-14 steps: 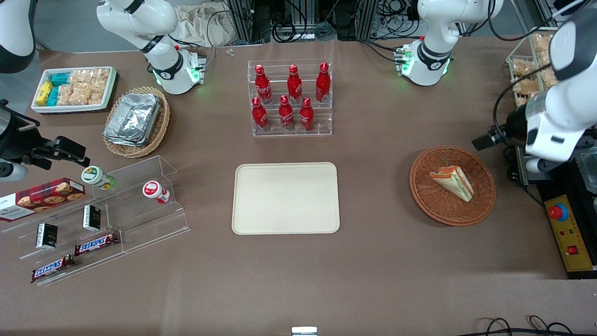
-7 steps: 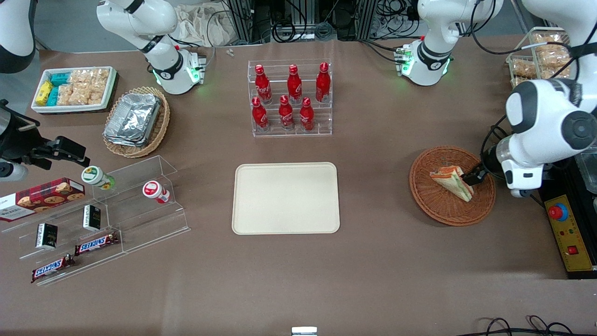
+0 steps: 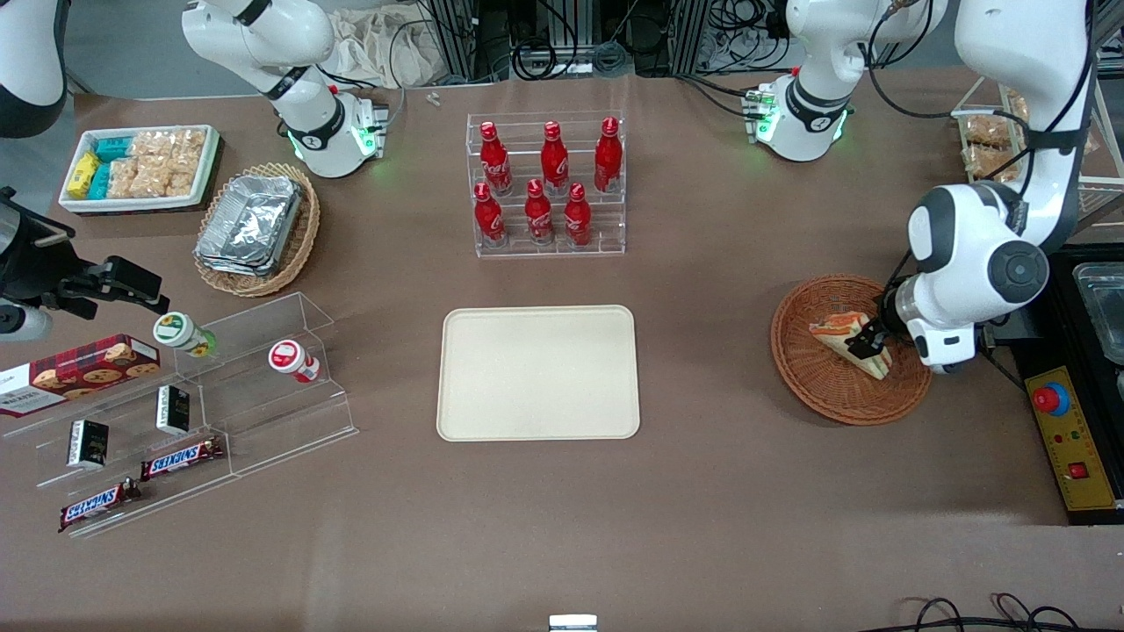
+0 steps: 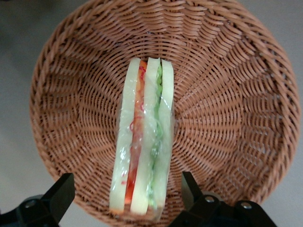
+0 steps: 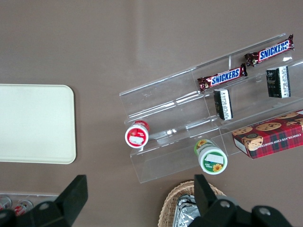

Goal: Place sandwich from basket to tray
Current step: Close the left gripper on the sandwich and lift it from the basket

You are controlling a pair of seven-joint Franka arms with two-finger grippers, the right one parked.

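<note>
The sandwich (image 3: 845, 341) (image 4: 142, 142), a wrapped white-bread wedge with orange, red and green layers, lies in the reddish-brown wicker basket (image 3: 821, 399) (image 4: 227, 94). My left gripper (image 3: 869, 342) (image 4: 125, 188) hangs low over the basket and is open. Its black fingers (image 4: 60, 193) are still above the sandwich, with no contact that I can see. The cream rectangular tray (image 3: 537, 373) (image 5: 33, 123) lies flat at the table's middle with nothing on it, well away from the basket toward the parked arm's end.
A clear rack of red bottles (image 3: 549, 184) stands farther from the front camera than the tray. A yellow control box with a red button (image 3: 1067, 439) sits beside the basket. Toward the parked arm's end are a tan basket of foil trays (image 3: 255, 228) and a clear snack shelf (image 3: 193, 395).
The left arm swung in from the table's edge and came down over the basket. The gripper went from outside the basket rim to above the sandwich. The sandwich has not moved.
</note>
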